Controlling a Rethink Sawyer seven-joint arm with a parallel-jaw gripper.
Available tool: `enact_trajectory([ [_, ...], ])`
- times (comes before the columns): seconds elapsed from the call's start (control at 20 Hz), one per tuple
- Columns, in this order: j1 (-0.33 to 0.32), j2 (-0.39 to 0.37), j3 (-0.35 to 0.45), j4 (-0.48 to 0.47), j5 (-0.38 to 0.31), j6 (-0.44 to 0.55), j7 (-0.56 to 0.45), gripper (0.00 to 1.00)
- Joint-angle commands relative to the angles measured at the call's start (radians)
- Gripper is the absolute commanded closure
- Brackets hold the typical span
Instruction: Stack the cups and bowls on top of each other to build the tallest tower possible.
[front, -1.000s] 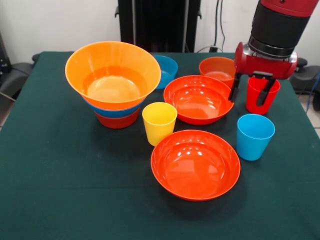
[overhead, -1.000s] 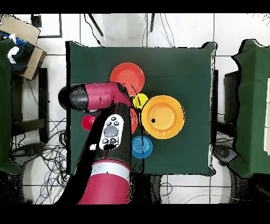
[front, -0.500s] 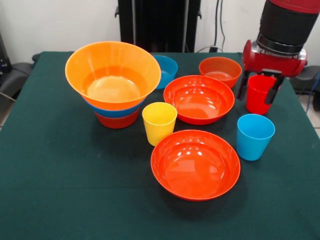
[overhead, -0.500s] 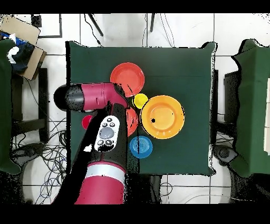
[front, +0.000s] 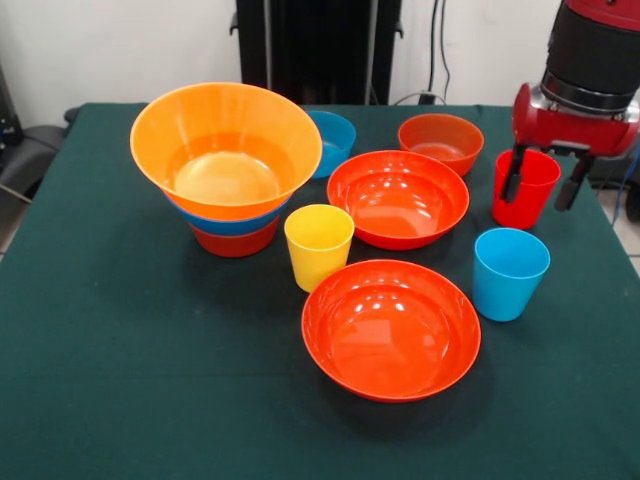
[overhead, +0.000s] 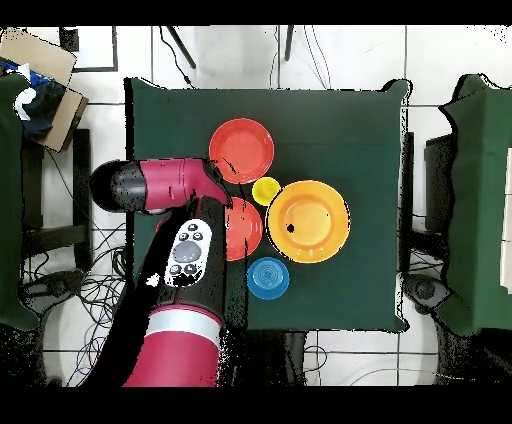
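My gripper (front: 543, 182) hangs open at the table's right side. One finger (front: 513, 172) shows across the front of the red cup (front: 530, 200) and the other is just past the cup's right side. The cup stands upright on the cloth. The tower (front: 226, 150) at the left is the huge orange bowl (overhead: 308, 220) nested on a blue bowl (front: 232, 223) and a small red-orange one (front: 236, 241). Loose are the yellow cup (front: 319, 245), the light blue cup (front: 510, 272), two wide red-orange bowls (front: 398, 198) (front: 391, 328), a small blue bowl (front: 335, 140) and a small red-orange bowl (front: 440, 138).
The green table cloth (front: 120, 380) reaches to all the table's edges, and the red cup stands close to the right one. In the overhead view the arm (overhead: 180, 260) covers the red and light blue cups. A cardboard box (overhead: 40, 75) and cables lie beside the table.
My gripper has slid to the right across the red cup, staying open. The cup has stayed about where it was. Nothing else moved.
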Motion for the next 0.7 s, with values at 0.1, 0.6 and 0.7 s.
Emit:
enact_trajectory([
  [0.1,-0.003,0.121,0.072,-0.03,0.026,-0.102,0.184,0.0],
  [0.6,0.003,0.158,0.07,-0.044,0.044,-0.142,0.192,0.0],
  [0.7,0.006,0.161,0.067,-0.051,0.047,-0.138,0.191,0.0],
])
